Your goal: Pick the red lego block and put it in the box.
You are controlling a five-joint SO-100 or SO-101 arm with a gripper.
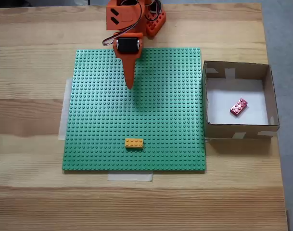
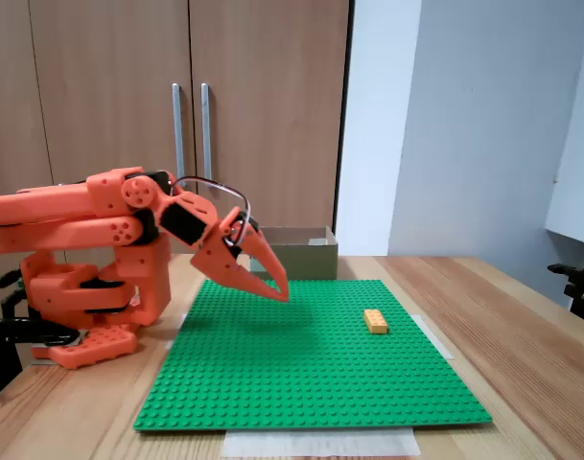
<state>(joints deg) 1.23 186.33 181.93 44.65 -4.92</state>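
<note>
Fixed view from above has the table with the green baseplate taped down on it, and the box sitting just off the plate's right edge. The arm is folded back at the top, gripper pointing down over the upper middle of the plate, fingers pinched together with nothing between them; the side view agrees, the tips meet in a point just above the studs.

So the red block lies to the right and a bit lower from the gripper in that top view, well apart from it, and it's already inside the box, flat on the white floor with its long axis on a diagonal. Looks like the job's basically finished.

Only other thing in play is a yellow brick on the plate's lower middle, outside the box.
</note>
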